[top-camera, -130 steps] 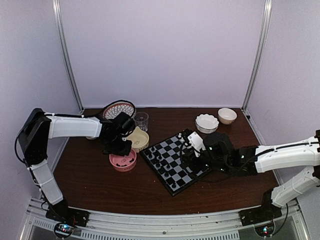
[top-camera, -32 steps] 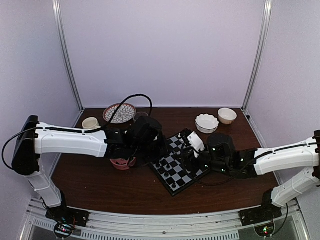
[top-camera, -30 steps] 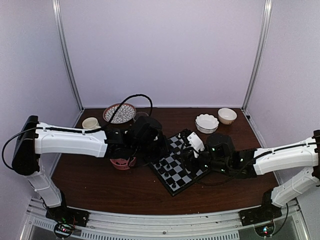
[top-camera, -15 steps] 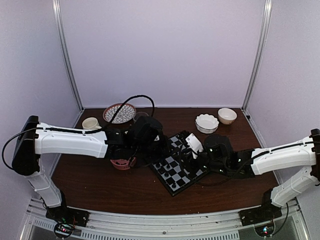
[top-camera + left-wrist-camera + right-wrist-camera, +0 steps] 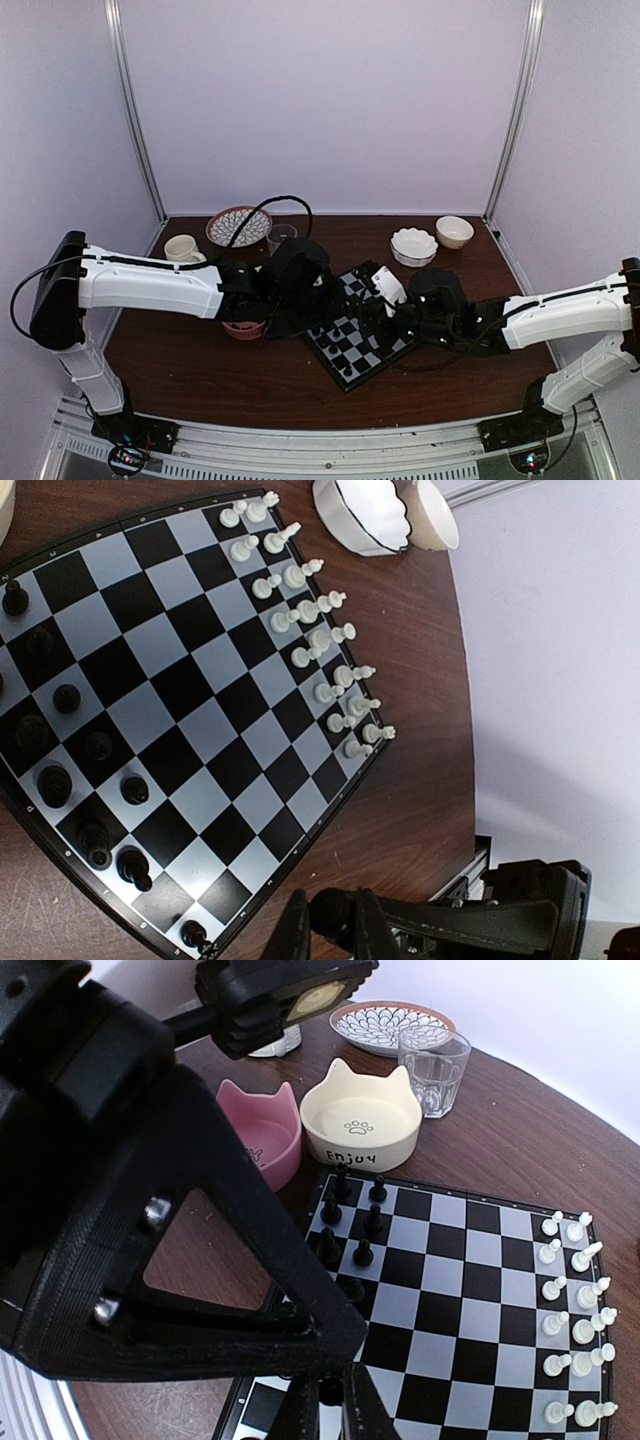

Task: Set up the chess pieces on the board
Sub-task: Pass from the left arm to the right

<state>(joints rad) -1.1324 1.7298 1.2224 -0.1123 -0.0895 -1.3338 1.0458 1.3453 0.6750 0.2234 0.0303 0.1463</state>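
The board (image 5: 200, 710) lies at an angle mid-table, also seen at board (image 5: 365, 352). Several black chess pieces (image 5: 55, 780) stand along one side of it and white chessmen (image 5: 320, 650) line the opposite side. My left gripper (image 5: 333, 935) hangs off the board's corner, shut on a round-topped black piece (image 5: 335, 912). My right gripper (image 5: 330, 1415) is well above the board, its fingers nearly closed. More black pieces (image 5: 363, 1253) stand just beyond it. The left arm's black wrist (image 5: 150, 1180) blocks much of the right wrist view.
A pink cat-ear bowl (image 5: 265, 1140) and a cream one (image 5: 360, 1125) sit beside the board's black side. Behind them are a glass (image 5: 432, 1070), a patterned plate (image 5: 238, 225) and a cup (image 5: 182, 247). Two white bowls (image 5: 413, 245) stand at the back right.
The right gripper's jaws have nearly closed above the board. The left arm, earlier over the bowls, now hovers by the board and has barely moved lately.
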